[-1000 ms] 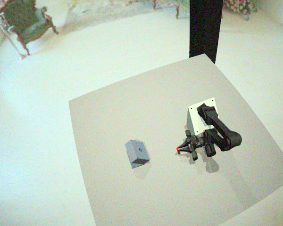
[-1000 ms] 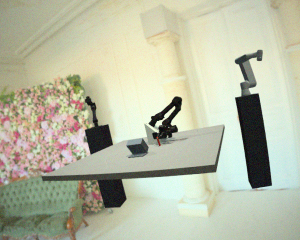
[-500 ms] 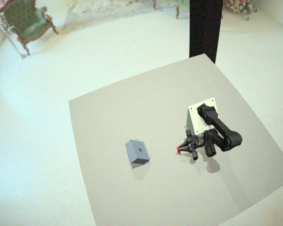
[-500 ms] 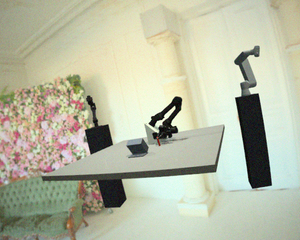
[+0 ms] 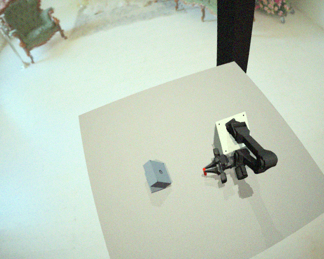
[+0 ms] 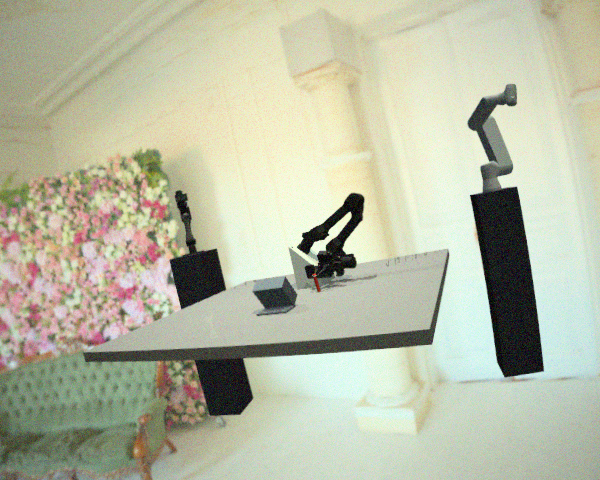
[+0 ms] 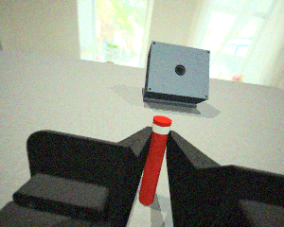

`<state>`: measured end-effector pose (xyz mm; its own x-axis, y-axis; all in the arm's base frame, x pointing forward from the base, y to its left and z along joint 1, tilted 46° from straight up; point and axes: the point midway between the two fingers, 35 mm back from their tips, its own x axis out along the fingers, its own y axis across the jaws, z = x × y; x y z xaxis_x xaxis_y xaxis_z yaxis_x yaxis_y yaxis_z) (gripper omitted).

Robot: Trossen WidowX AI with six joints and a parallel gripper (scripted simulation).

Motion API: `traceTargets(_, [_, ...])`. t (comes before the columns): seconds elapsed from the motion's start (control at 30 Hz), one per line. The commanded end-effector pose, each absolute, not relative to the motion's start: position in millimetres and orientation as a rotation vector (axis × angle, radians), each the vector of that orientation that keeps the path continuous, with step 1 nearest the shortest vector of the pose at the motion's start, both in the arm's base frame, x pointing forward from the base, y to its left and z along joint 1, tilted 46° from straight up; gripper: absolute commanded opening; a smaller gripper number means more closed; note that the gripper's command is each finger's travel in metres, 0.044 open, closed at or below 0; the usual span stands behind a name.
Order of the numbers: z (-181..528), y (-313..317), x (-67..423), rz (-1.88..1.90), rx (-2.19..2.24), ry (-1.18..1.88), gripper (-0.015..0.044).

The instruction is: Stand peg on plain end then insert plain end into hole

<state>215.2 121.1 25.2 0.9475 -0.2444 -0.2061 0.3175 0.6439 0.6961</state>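
Note:
The red peg (image 7: 153, 163) (image 5: 203, 170) (image 6: 317, 283) stands nearly upright between my fingers, white band at its top end, plain end down at the table. My gripper (image 7: 159, 133) (image 5: 207, 170) (image 6: 318, 270) is shut on the peg's shaft. The sloped grey panel (image 7: 178, 71) (image 5: 156, 175) (image 6: 274, 293) stands ahead of the gripper, with its dark round hole (image 7: 180, 70) (image 5: 160, 171) facing me. In the wrist view the peg's lower end is plainly seen between the fingers.
The grey table (image 5: 145, 223) (image 6: 352, 310) carries the arm's white base plate (image 5: 226, 139). Black pillars (image 5: 234, 33) (image 6: 507, 279) stand beside the table, one with a grey arm on top.

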Motion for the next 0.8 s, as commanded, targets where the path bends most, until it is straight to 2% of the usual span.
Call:
traceTargets(0.0, [24.3, 122.4, 214.2, -0.320, 0.811, 0.097, 0.0049])
traceTargets(0.2, [24.4, 121.0, 213.9, -0.324, 0.807, 0.092, 0.0056])
traceTargets(0.3, [24.4, 120.9, 213.8, -0.325, 0.808, 0.092, 0.0130])
traceTargets(0.77, [24.4, 120.9, 213.8, -0.325, 0.808, 0.092, 0.0130])
